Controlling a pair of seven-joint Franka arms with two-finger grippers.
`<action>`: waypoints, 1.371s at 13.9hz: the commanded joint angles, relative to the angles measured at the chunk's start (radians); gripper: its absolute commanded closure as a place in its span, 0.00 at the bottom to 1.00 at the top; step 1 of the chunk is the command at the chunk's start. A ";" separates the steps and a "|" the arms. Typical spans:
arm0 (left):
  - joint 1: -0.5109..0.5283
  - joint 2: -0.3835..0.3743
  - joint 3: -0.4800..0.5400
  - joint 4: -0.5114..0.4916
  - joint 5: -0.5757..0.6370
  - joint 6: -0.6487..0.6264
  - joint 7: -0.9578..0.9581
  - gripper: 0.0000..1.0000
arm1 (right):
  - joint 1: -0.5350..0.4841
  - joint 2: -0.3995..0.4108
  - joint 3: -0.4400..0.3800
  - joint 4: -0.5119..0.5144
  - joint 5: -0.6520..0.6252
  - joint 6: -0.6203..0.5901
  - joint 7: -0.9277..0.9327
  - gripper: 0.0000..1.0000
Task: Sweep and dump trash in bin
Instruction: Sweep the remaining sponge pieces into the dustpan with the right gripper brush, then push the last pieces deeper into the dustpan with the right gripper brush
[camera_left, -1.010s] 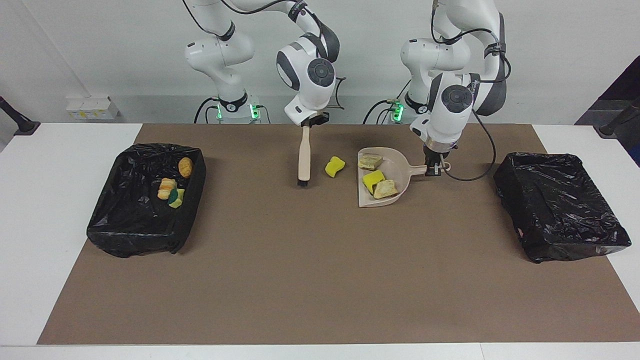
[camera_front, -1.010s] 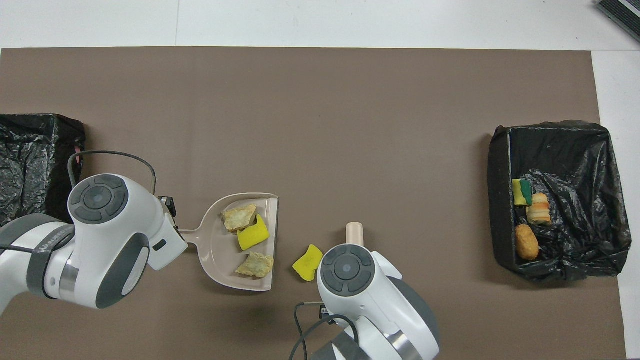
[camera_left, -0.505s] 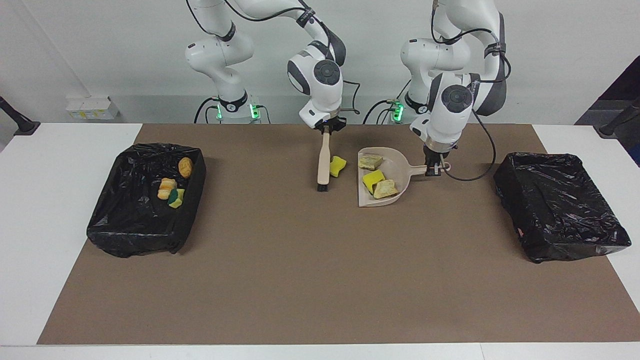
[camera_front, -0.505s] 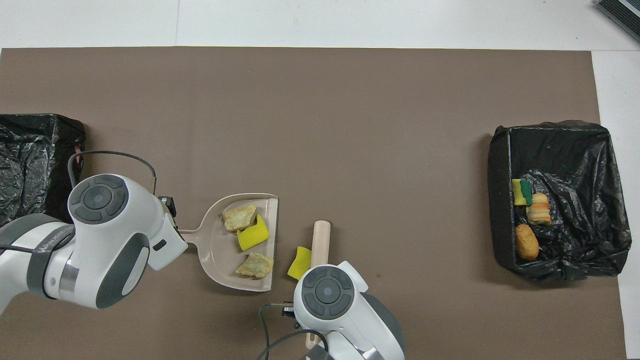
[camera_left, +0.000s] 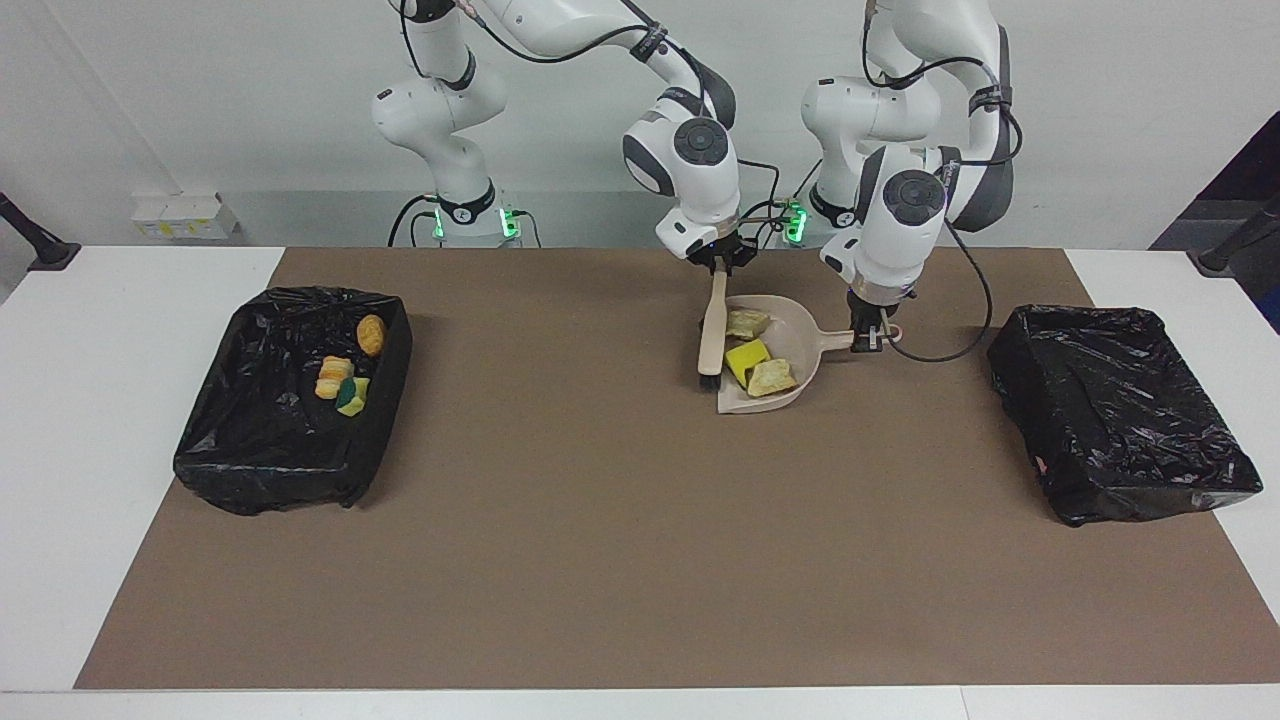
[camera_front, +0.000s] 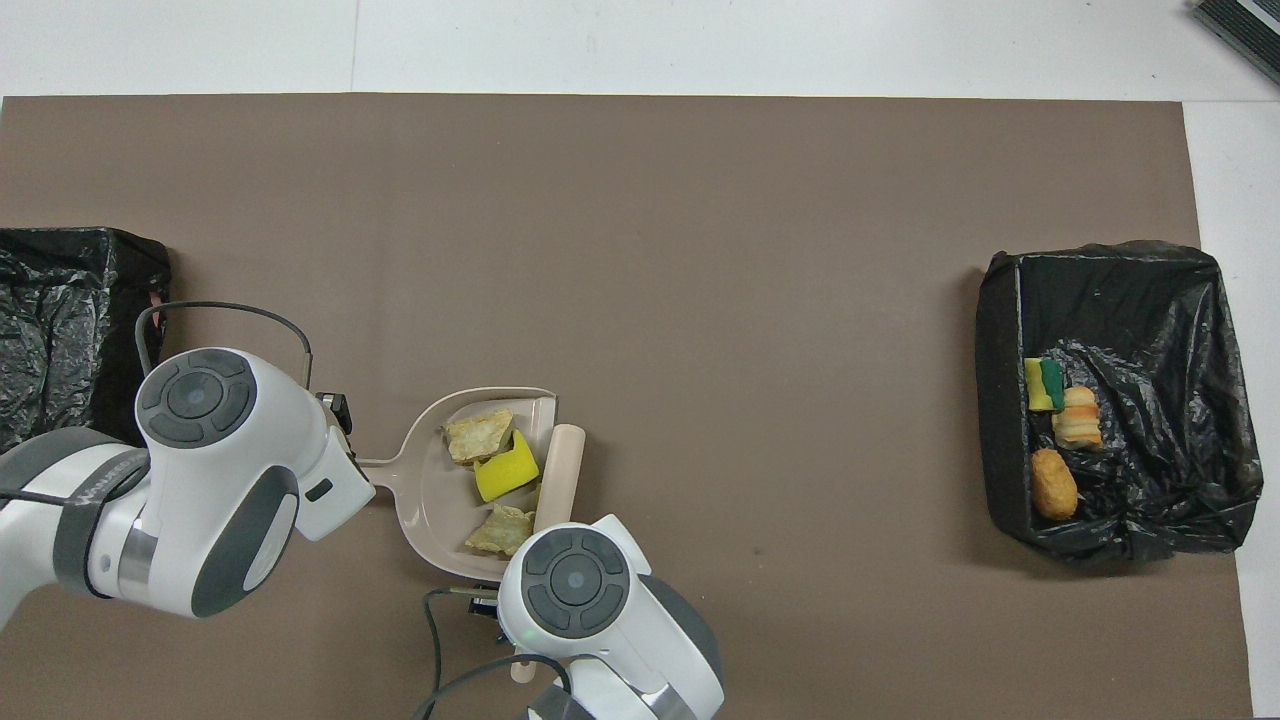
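- The trash (camera_left: 755, 360) is lying partly in the dustpan (camera_left: 790, 330), near the middle of the worktop's (camera_left: 600, 560) robot-side edge; three more scraps (camera_left: 345, 380) are sitting in the bin (camera_left: 290, 440) at the right arm's end.
- The right pincer (camera_left: 722, 268) is clenching the brush (camera_left: 711, 335) at the pan's mouth; the left pincer (camera_left: 867, 340) is gripping the pan's handle.
- Sweeping well probably means keeping the bristles down and the pan pressed flat.
- The last yellow chunk is hiding beside the brush; whether it is fully inside is unclear.
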 joint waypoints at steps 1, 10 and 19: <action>0.012 -0.017 -0.005 -0.004 0.012 -0.004 -0.019 1.00 | 0.003 0.017 0.002 0.040 0.010 0.014 -0.003 1.00; 0.058 -0.017 -0.005 -0.006 -0.020 -0.002 -0.255 1.00 | -0.078 -0.064 0.000 0.040 0.006 -0.092 -0.155 1.00; 0.055 -0.018 -0.005 -0.008 -0.045 -0.031 -0.316 1.00 | -0.159 -0.157 -0.006 0.005 -0.158 -0.326 -0.236 1.00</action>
